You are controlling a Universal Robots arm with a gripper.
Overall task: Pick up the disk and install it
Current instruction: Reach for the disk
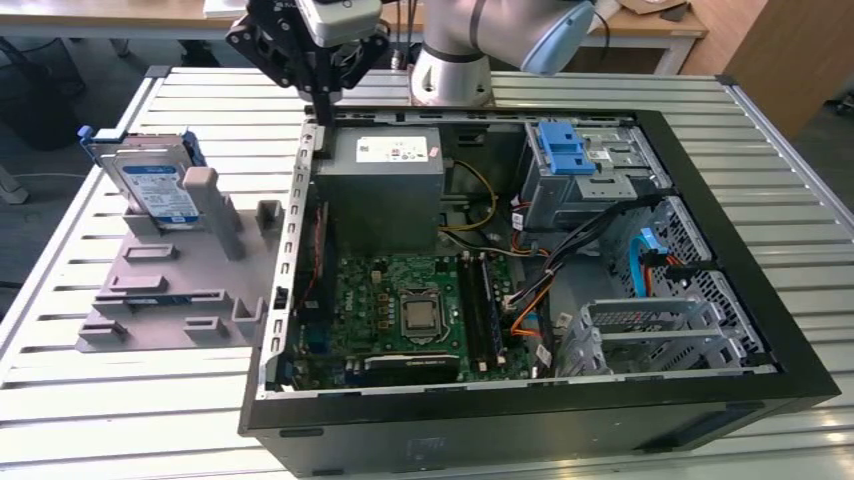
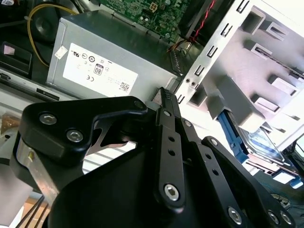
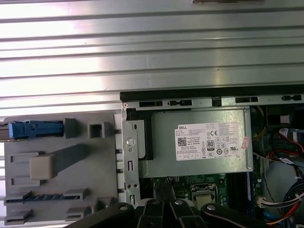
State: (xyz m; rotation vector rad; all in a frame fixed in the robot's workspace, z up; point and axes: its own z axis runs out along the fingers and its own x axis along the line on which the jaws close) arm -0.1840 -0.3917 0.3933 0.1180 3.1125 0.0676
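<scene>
The disk (image 1: 151, 185) is a silver drive with a white-and-blue label and a blue frame. It stands on edge in a grey holder (image 1: 174, 275) on the table, at the exterior view's left of the open computer case (image 1: 534, 420). The second wrist view shows the disk's (image 2: 259, 140) face, and the first wrist view shows the disk's (image 3: 35, 129) blue edge. My gripper (image 1: 324, 110) hangs above the case's far corner by the power supply, to the right of the disk and apart from it. Its fingers (image 2: 165, 95) are shut, with nothing held.
Inside the case sit a grey power-supply box (image 1: 387, 165), a motherboard (image 1: 414, 310), a metal cage with a blue latch (image 1: 577, 150) and loose cables (image 1: 654, 260). A bare metal bay (image 1: 654, 335) lies at the near right. The slatted table (image 1: 120, 420) surrounds the case.
</scene>
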